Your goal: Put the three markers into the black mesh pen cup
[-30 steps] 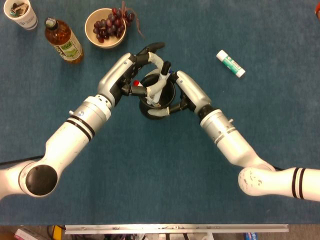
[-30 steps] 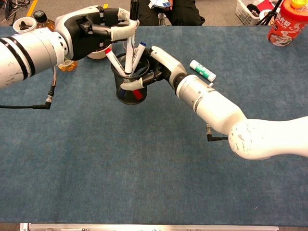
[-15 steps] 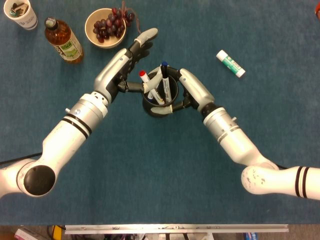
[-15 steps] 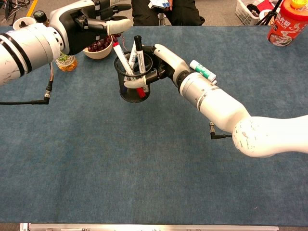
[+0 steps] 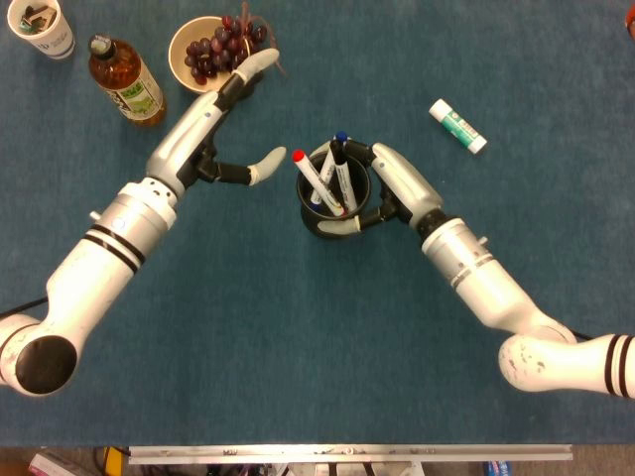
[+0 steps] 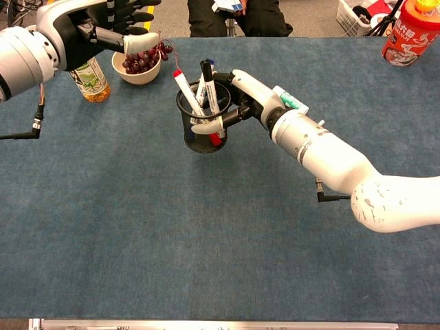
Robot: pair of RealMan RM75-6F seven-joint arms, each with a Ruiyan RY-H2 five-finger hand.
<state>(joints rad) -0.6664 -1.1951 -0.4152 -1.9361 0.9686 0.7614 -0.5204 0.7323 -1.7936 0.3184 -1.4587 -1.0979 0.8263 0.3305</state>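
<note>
1. A blue carpet-like cloth is seen covering the counter [image 5: 298, 347], with a metal rail along its near edge.
2. The cup [image 5: 334, 195] is held upright just above the counter's middle and is gripped by the right hand [image 5: 382, 193], whose fingers are wrapped round its wall.
3. Three markers [image 6: 203, 94] are held inside the cup, leaning, their red, black and blue caps pointing up.
4. The left hand [image 5: 223, 124] is held above the counter, left of the cup and apart from it, with fingers spread and nothing in them.
5. At the far left, a bowl [image 5: 208, 55] of grapes, a bottle [image 5: 126, 81] and a paper cup [image 5: 42, 27] are set.
6. A white and green tube [image 5: 457, 125] is laid to the right of the cup.
7. Beyond the far edge, a seated person, a white basket and an orange container are seen in the chest view.
</note>
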